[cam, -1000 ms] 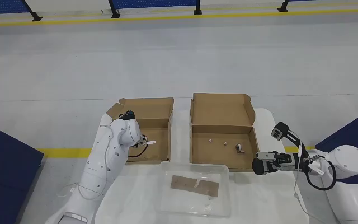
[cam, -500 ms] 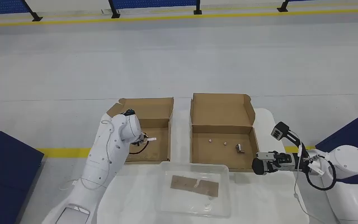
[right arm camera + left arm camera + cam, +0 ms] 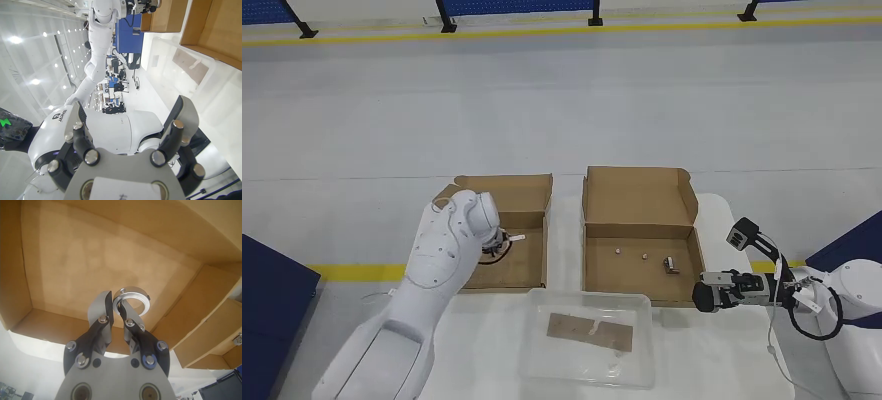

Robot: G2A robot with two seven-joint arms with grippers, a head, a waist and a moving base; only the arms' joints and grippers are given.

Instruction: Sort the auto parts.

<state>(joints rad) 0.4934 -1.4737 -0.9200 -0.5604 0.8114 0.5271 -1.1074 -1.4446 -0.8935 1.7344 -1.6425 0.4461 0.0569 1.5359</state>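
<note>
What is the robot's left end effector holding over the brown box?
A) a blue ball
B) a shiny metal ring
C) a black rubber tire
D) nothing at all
B: in the left wrist view, the left end effector pinches the rim of a shiny metal ring, one finger inside it and one outside, above the cardboard box.

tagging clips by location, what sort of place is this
Probably an industrial hall or robot test floor: a wide pale floor with a yellow line, a white table carrying two cardboard boxes for sorting, and a metal ring pinched in the left gripper.
</note>
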